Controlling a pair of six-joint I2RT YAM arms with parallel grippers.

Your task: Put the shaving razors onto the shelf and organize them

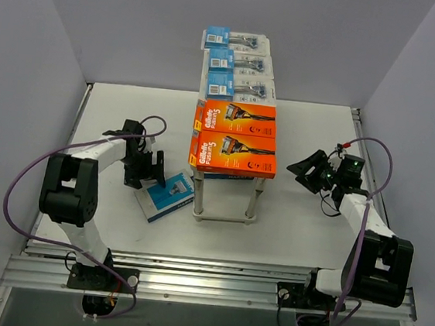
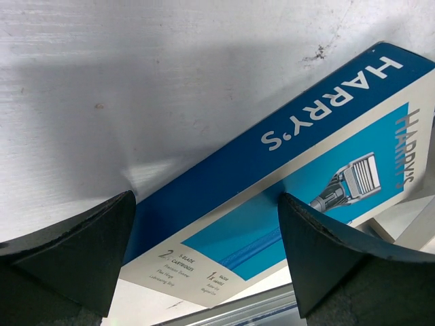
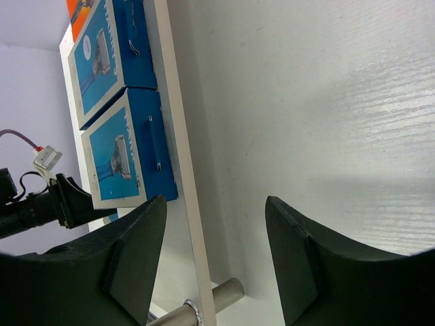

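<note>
One blue-and-white box (image 1: 166,195) lies on the bench (image 1: 130,107) left of the shelf (image 1: 196,196), its long axis slanting across the spread left pincer (image 2: 205,224) just above. The right pincer (image 3: 216,224), spread and empty, sits well apart.

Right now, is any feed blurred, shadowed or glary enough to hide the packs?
Top external: evenly lit and sharp. Left wrist: the Harry's box lettering is crisp, a soft shadow lies on the table beside it, the near fingers are dark. Right wrist: sheen on the table's right part, blue boxes read clear.
</note>
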